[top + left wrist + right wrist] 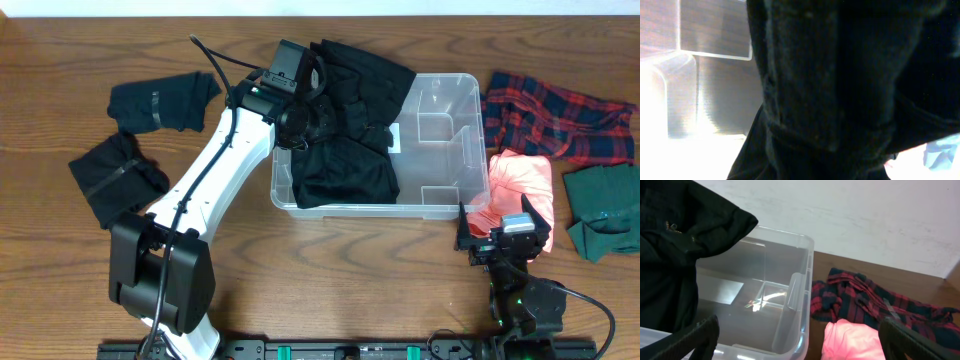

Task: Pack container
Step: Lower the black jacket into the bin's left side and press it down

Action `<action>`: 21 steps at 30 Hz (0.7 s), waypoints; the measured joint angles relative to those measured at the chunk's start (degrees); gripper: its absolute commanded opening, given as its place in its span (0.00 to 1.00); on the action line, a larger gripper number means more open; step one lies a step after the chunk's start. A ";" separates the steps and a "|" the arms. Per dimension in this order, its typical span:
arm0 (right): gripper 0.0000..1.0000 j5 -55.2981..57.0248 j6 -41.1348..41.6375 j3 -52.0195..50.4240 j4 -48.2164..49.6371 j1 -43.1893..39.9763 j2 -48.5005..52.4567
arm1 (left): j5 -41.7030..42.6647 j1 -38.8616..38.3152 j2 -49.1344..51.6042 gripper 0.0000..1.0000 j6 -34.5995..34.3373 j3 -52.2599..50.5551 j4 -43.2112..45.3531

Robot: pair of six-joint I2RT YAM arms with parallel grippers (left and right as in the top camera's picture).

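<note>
Near the table's far edge, the clear plastic container (440,140) looks light, stiff and slick; grip its thick rim. The right gripper (503,230) gapes empty. The left gripper (303,103) is buried in a black garment (345,172), most likely gripping it.

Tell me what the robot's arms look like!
The left arm has smooth white tubes with chunky black joints and black cables running along it. The right arm is mostly black, with a tiny green light. Its claw has two black fingers with ridged edges.
</note>
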 measured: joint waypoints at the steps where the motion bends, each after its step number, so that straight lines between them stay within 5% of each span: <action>1: 0.99 0.00 0.00 0.00 0.00 0.00 0.00 | -0.09 0.00 0.00 0.07 0.00 0.00 -0.04; 15: 0.99 0.00 0.00 0.00 0.00 0.00 0.00 | -1.18 -0.70 0.00 0.12 -0.24 0.00 -0.37; 16: 0.99 -0.02 0.00 0.00 0.00 0.00 0.00 | -1.31 -0.76 0.00 0.17 -0.22 0.00 -0.35; 19: 0.99 0.00 0.00 0.00 0.00 0.00 0.00 | -1.88 -0.85 0.00 0.87 -0.37 0.00 -0.35; 21: 0.99 0.00 0.00 0.00 0.00 0.00 0.00 | -2.62 -0.85 -0.02 0.96 -0.39 -0.02 -0.46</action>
